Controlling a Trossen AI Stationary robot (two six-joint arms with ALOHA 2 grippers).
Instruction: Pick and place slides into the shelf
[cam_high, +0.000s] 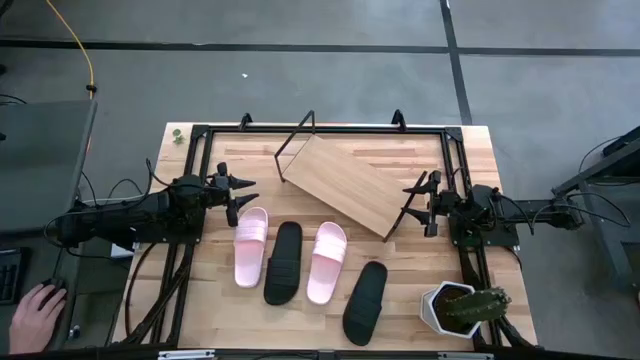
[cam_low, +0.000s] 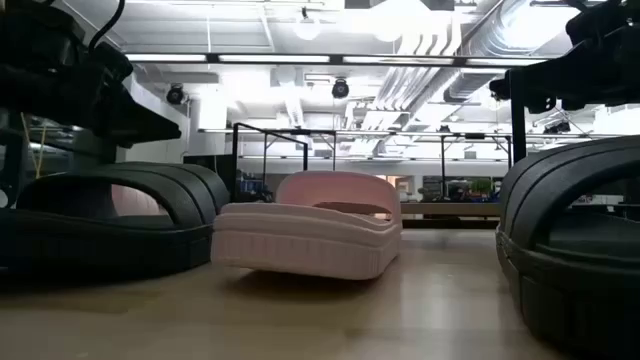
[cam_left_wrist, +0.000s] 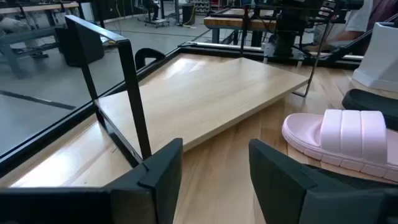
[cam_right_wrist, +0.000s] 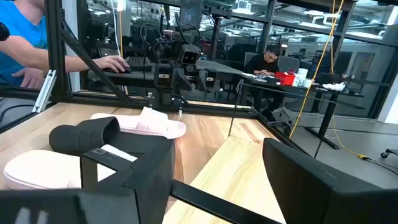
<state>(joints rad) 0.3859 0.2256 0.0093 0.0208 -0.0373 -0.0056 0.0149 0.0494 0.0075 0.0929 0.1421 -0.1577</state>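
Four slides lie soles down in a row on the tabletop's near half: a pink one, a black one, a second pink one and a second black one. The shelf, a tilted light-wood board on a thin black wire frame, stands behind them at the table's far middle. My left gripper hangs open at the left, just beyond the first pink slide, facing the shelf. My right gripper hangs open at the shelf's right end. Neither gripper touches anything.
A white pot with a green plant stands at the table's near right corner. Black frame rails run along the table's left, far and right sides. A person's hand rests off the table at the near left.
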